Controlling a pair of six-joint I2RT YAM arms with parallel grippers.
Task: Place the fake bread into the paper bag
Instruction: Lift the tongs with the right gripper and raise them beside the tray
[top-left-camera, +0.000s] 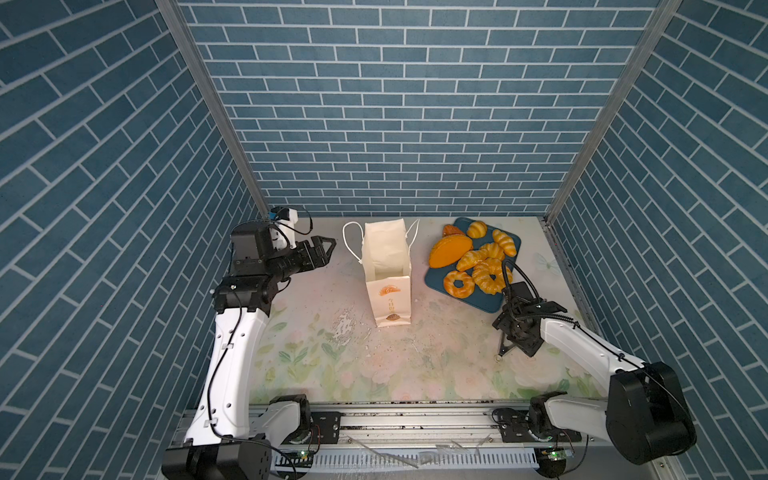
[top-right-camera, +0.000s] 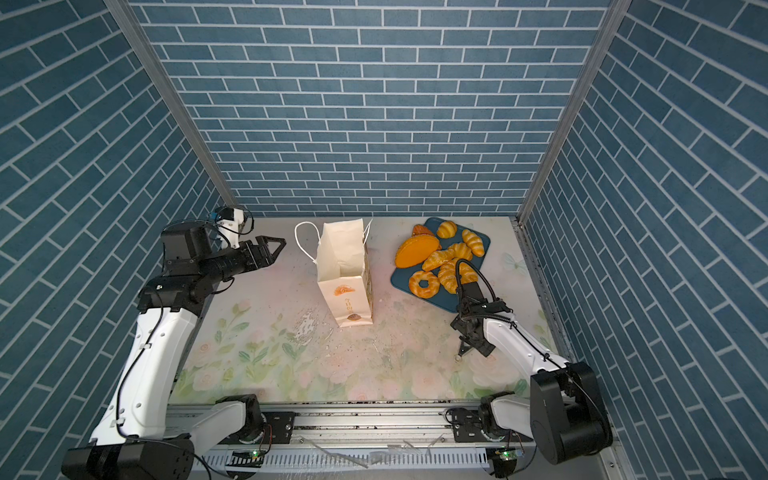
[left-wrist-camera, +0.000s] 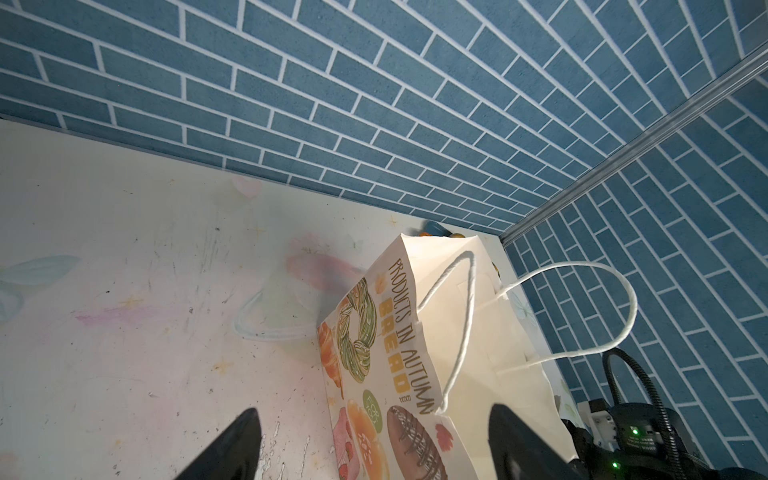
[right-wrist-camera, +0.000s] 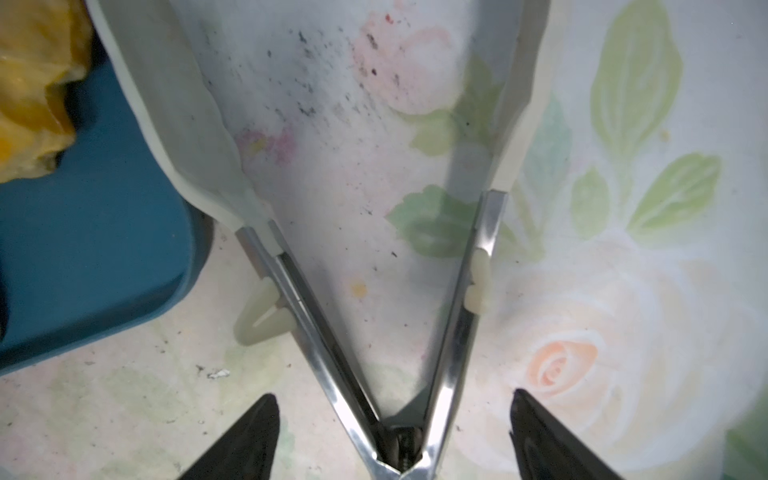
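The fake bread (top-left-camera: 473, 257) (top-right-camera: 440, 257), several glossy golden pastries, is piled on a dark blue tray (top-left-camera: 478, 302) at the back right. The paper bag (top-left-camera: 386, 266) (top-right-camera: 343, 266) stands upright and open-mouthed in the middle, and its printed face (left-wrist-camera: 415, 353) shows in the left wrist view. My left gripper (top-left-camera: 328, 249) (left-wrist-camera: 374, 409) hovers open just left of the bag, holding nothing. My right gripper (top-left-camera: 505, 347) (right-wrist-camera: 392, 399) points down at the table in front of the tray, open. Metal tongs (right-wrist-camera: 328, 353) lie between its fingers, which stand clear of them. One pastry (right-wrist-camera: 33, 83) shows at the picture's edge.
The tray's corner (right-wrist-camera: 83, 249) lies close beside the tongs' spread arms. Blue brick walls close in the back and both sides. The floral table surface (top-left-camera: 332, 357) is scuffed in front of the bag. A metal rail (top-left-camera: 415, 419) runs along the front edge.
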